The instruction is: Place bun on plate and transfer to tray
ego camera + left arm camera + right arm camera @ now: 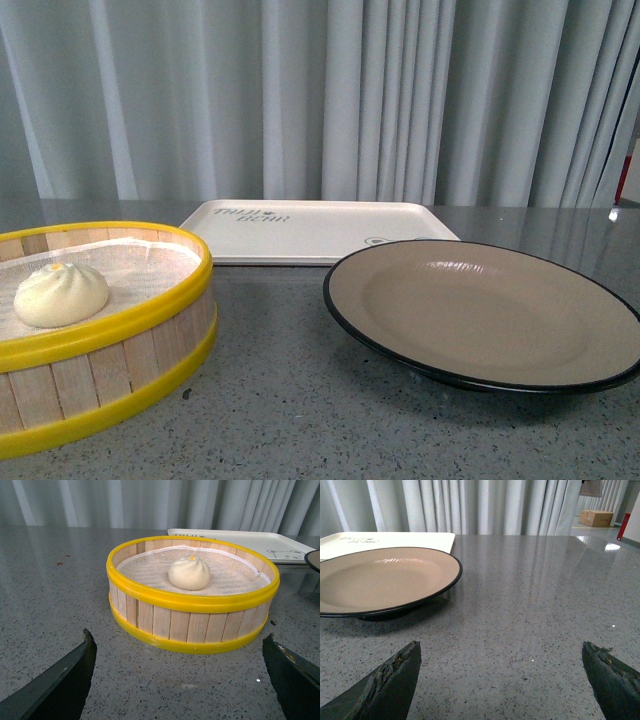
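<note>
The white pleated bun (pixel 61 294) (pixel 189 573) lies on the cloth inside a yellow-rimmed wooden steamer basket (pixel 150 345) (pixel 190 625) at the left. To the right sits the beige plate with a black rim (pixel 480 315) (pixel 375 582), empty. Behind both lies the cream tray (pixel 320 228) (pixel 250 540) (pixel 395 539) with dark lettering. My left gripper (pixel 180 647) is open, low over the counter just short of the basket. My right gripper (pixel 502 652) is open over bare counter, beside the plate. Neither arm shows in the front view.
Everything stands on a grey speckled counter (pixel 300 400). A grey curtain (pixel 320 100) hangs behind it. Far off in the right wrist view are a cardboard box (pixel 596 517) and a red object (pixel 625 527).
</note>
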{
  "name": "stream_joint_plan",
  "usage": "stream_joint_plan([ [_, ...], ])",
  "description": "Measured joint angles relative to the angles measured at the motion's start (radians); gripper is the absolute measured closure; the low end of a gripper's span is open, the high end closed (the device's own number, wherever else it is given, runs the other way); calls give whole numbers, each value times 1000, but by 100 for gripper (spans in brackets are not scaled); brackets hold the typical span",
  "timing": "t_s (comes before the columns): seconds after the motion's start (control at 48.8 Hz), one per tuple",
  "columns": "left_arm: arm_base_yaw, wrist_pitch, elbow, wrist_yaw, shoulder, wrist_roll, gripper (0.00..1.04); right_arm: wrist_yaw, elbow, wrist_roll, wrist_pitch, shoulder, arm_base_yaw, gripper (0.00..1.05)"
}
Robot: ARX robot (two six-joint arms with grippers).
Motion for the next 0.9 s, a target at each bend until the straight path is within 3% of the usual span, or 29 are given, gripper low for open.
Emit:
stream_joint_plan([
  [0.901,0,0,0,0,0,0,7,0,0,0,0,0,0,8],
])
